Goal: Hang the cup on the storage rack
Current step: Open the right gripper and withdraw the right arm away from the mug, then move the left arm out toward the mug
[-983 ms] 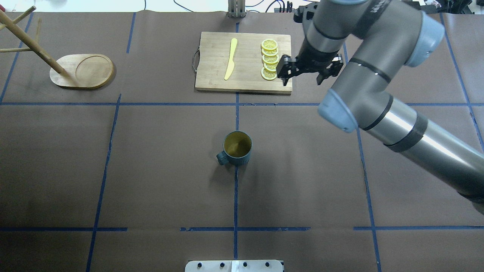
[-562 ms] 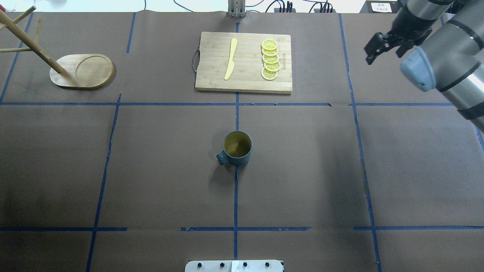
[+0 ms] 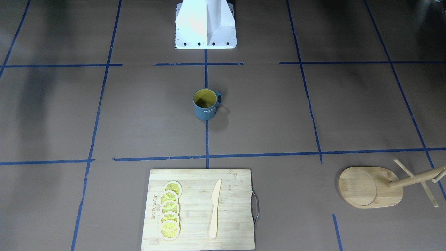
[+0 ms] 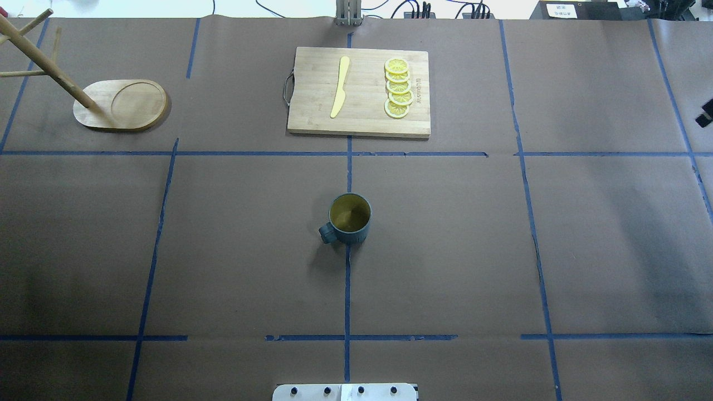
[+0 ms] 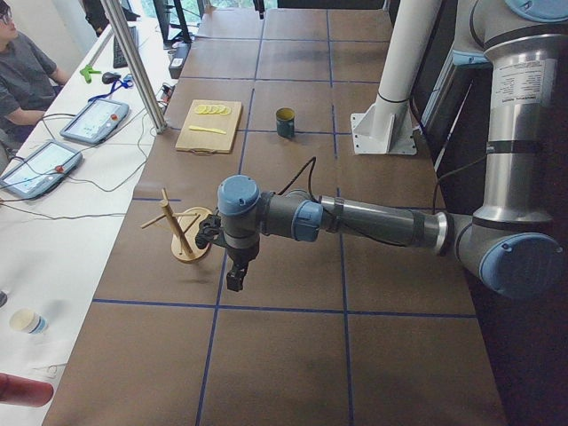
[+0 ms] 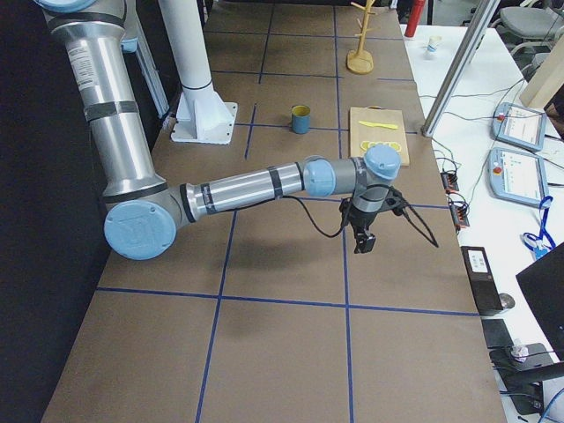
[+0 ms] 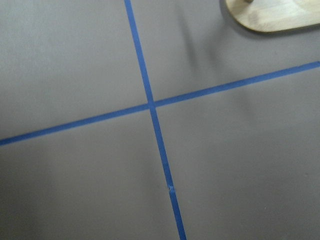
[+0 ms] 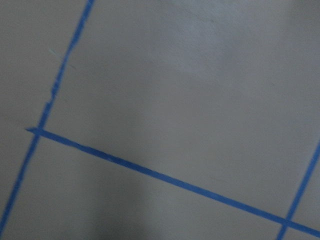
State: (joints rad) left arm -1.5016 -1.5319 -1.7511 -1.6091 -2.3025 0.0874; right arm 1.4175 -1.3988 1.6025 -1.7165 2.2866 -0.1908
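The dark blue-grey cup (image 4: pixel 349 218) with a yellow inside stands upright mid-table, handle towards the view's left; its "HOME" lettering shows in the front-facing view (image 3: pixel 205 104). The bamboo storage rack (image 4: pixel 120 104) stands at the far left in the overhead view, at the lower right in the front-facing view (image 3: pixel 369 186). My left gripper (image 5: pixel 234 279) hangs over the table just beside the rack's base; I cannot tell if it is open or shut. My right gripper (image 6: pixel 361 241) hangs over bare table far right of the cup; only a black sliver shows at the overhead view's right edge, but it is open.
A cutting board (image 4: pixel 312 106) with a metal handle lies at the back centre, carrying a yellow knife (image 4: pixel 340 86) and several lemon slices (image 4: pixel 398 89). The robot's white base plate (image 3: pixel 205 24) sits in front of the cup. The left wrist view shows the rack base's edge (image 7: pixel 272 17).
My right arm has swung away from above the cutting board to the right and left the overhead view almost wholly. The cup, rack and board have not moved.
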